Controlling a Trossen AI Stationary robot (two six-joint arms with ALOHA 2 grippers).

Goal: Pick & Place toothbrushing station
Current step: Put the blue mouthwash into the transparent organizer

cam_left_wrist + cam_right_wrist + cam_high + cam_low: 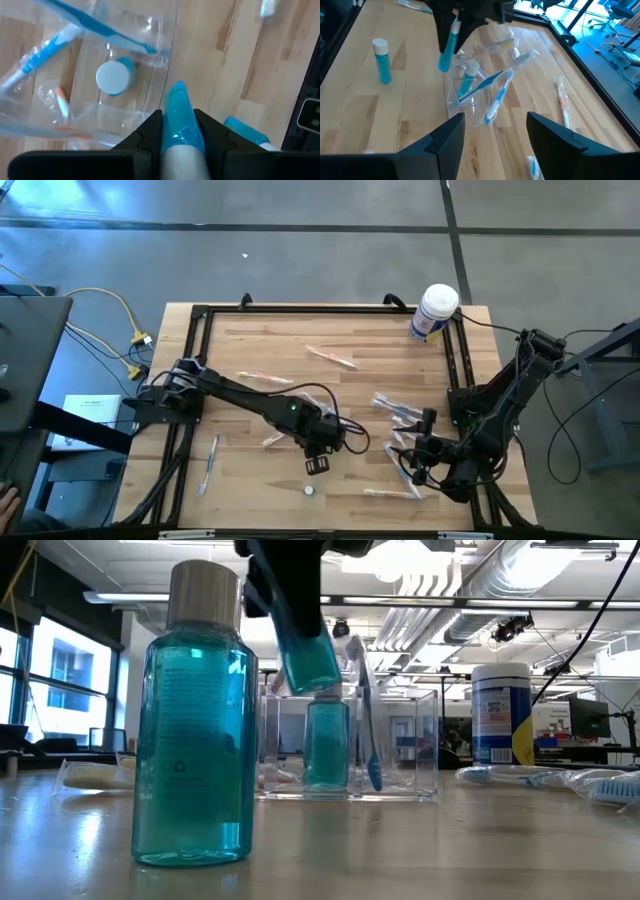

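The toothbrushing station (120, 107) is a clear plastic holder standing on the table. It holds a small blue bottle (115, 77) with a white cap and a blue toothbrush (485, 86). My left gripper (177, 125) hangs just above the station's edge, shut on a second blue bottle (447, 49). A third blue bottle (195, 720) stands upright near the table's front edge. My right gripper (495, 132) waits open at the table's right side, nothing between its fingers. My left gripper pinches the blue bottle's upper end (178, 131), just below its pale cap, between its two fingers. The fingers come from above, slanting down. The bottle hangs below them, bottom downward and tilted (305, 652), clear of the station and the table.
A white tub with a blue label (435, 312) stands at the far right corner. Wrapped toothbrushes lie about: far centre (330, 357), near left (208, 465) and a cluster at the right (400, 415). Black frame rails (200, 315) border the table.
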